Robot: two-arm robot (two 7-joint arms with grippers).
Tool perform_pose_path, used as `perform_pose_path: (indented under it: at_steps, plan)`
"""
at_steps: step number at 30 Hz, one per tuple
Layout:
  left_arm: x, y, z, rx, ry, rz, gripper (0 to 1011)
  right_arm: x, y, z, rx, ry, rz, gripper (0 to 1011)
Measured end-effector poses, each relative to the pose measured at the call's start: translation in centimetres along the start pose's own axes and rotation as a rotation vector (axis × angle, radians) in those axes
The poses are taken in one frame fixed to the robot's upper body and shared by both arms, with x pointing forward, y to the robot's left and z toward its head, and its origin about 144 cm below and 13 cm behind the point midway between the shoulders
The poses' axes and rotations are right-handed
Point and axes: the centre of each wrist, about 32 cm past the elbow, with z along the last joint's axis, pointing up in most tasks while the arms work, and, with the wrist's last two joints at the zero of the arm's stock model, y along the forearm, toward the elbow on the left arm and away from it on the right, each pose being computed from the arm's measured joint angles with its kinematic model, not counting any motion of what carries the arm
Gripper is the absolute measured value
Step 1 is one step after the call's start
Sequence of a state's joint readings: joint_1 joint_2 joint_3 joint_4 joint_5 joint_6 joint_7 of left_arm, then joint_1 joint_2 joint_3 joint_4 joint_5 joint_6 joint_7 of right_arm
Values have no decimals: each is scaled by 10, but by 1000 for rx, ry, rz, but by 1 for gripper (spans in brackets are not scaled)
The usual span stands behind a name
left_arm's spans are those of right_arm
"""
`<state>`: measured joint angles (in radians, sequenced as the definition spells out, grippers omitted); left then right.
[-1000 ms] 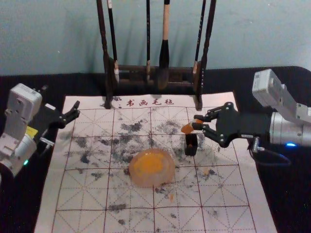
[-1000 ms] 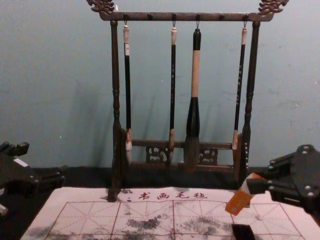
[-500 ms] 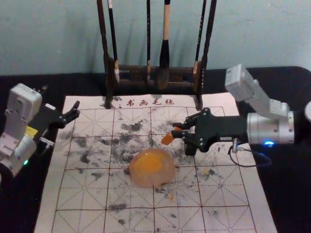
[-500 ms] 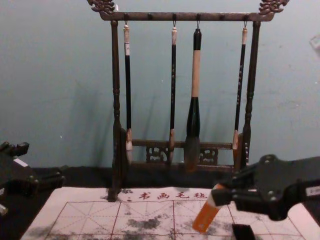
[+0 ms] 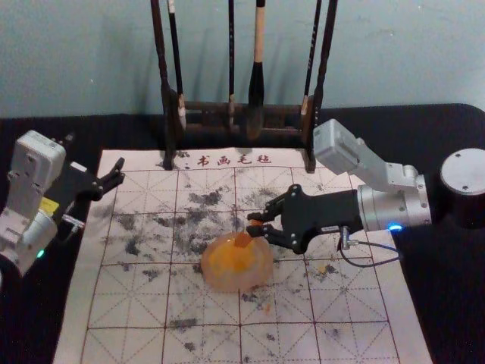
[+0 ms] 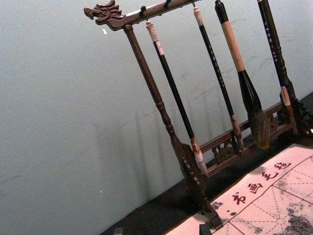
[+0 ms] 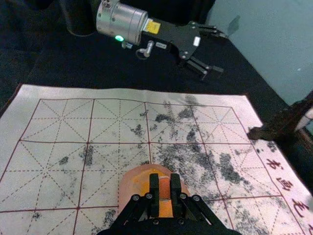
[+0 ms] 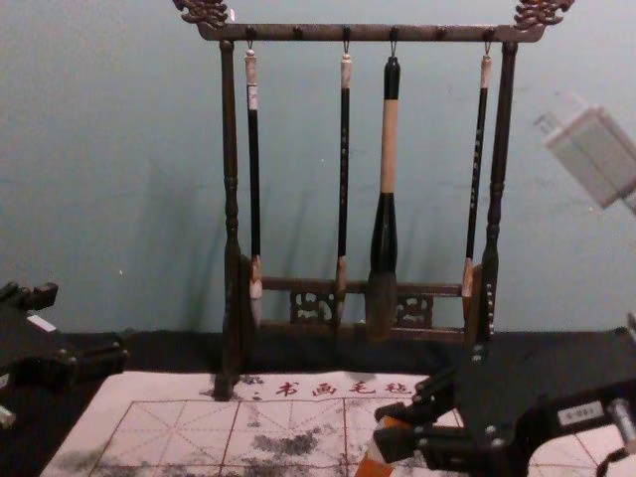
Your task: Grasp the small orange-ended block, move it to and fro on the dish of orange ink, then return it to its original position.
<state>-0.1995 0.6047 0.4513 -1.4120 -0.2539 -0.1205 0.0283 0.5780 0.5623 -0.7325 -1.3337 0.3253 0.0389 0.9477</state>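
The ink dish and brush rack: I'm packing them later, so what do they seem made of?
Ink dish: smooth, possibly resin or stone, as its pinkish wall looks translucent.
Brush rack: probably dark wood with a slight sheen, going by its turned posts and carved ends.

Right gripper [image 5: 253, 225] clamped, central, left gripper [image 5: 120, 171] aside

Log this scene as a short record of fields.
held: orange-ended block
holder: right gripper, jaws closed on the block
block position: over the far part of the ink dish; contact unclear
left gripper: idle near the mat's left edge, jaws apart
mat: red grid, dark smudges
rack: four hanging brushes
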Motion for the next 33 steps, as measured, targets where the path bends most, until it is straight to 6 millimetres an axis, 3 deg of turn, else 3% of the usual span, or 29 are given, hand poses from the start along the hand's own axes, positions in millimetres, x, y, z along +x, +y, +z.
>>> perform_pose_path:
  at_steps: [16, 33]
  plan:
    - [0, 0, 0, 0, 0, 0, 1001, 21, 19, 9, -60, -48, 46, 132]
    - [0, 0, 0, 0, 0, 0, 1001, 29, 29, 11, -86, -49, 74, 132]
